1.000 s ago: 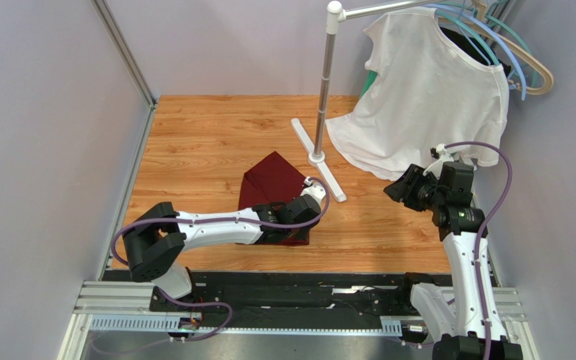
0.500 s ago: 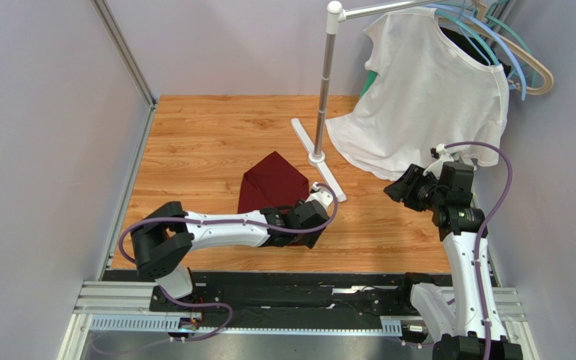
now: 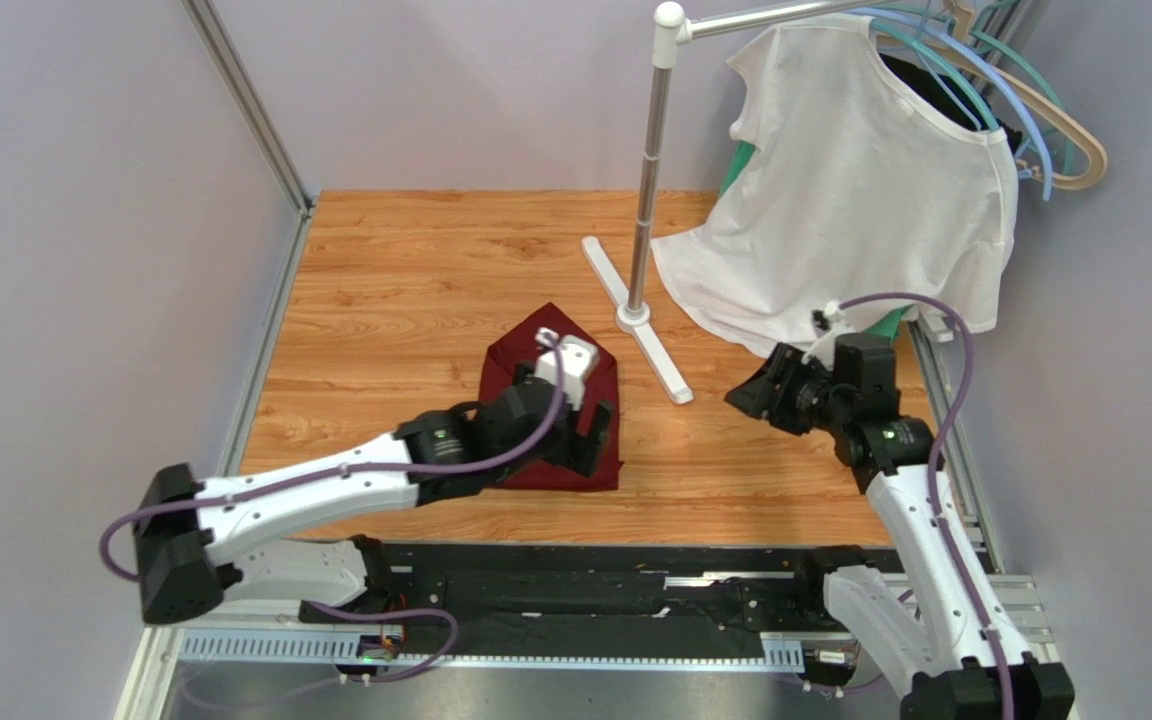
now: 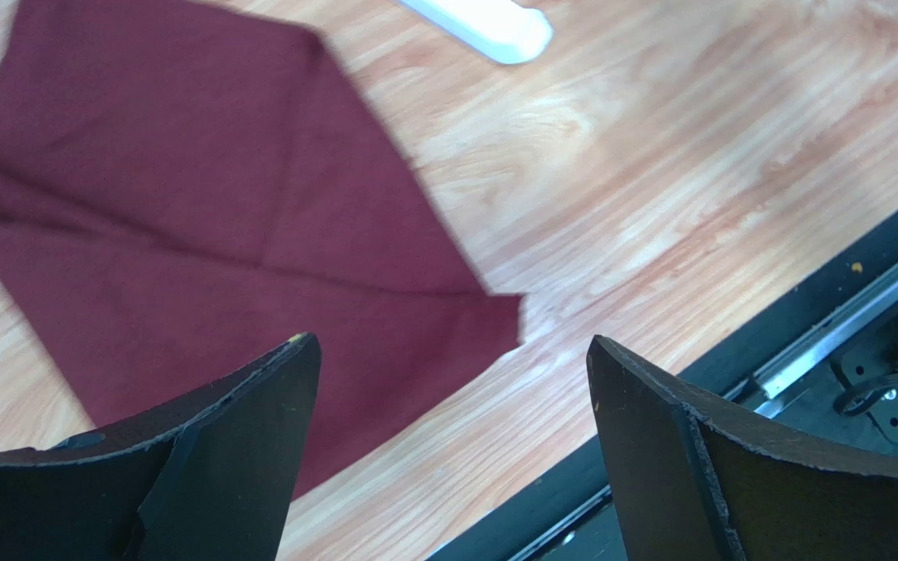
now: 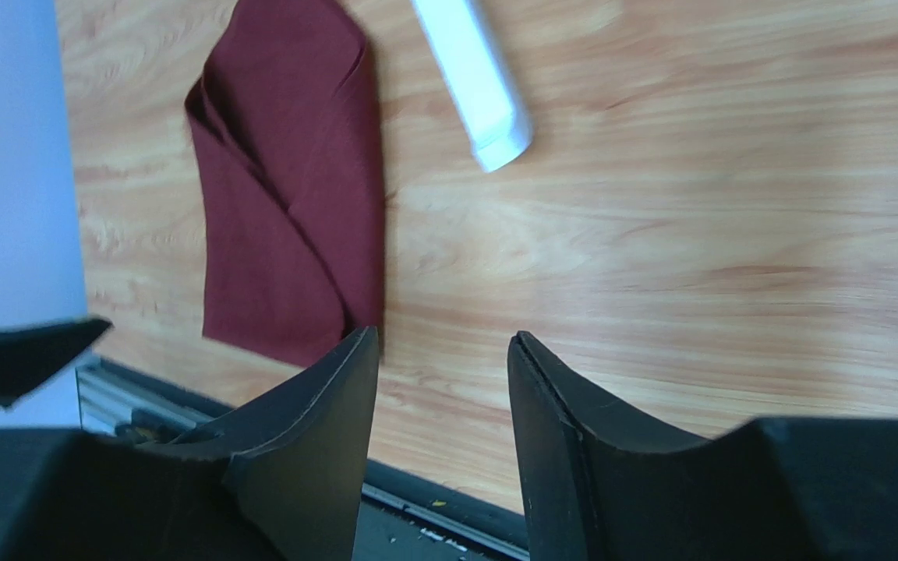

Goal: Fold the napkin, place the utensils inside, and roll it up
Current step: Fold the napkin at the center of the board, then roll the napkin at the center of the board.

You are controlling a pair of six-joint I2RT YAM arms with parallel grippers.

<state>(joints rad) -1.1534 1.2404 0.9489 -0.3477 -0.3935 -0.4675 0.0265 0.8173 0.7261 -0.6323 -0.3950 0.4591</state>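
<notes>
Napkin [image 4: 208, 234]: maroon, folded, flat on wood desk [image 3: 387, 285]; L hand [image 4: 451, 351] above it, fingers wide, empty; R hand [image 5: 442, 337] narrower gap, empty.

Surface: light wood-grain board [image 3: 417, 285], centre of frame, grain running left-right.
Walls: plain pale grey panels at left [image 3: 86, 225], back [image 3: 462, 90] and right [image 3: 1123, 390]; metal corner strip [image 3: 247, 105] slanting at upper left.
Stand: silver pole [image 3: 648, 165] upright, upper centre, on flat white foot [image 3: 665, 368]; top arm reaching toward upper right.
White T-shirt [image 3: 853, 195] on coloured hangers [image 3: 1056, 135], upper right.
Bottom edge: black base plate [image 3: 612, 578], aluminium rail [image 3: 282, 645].
Light: even, shadows soft.
</notes>
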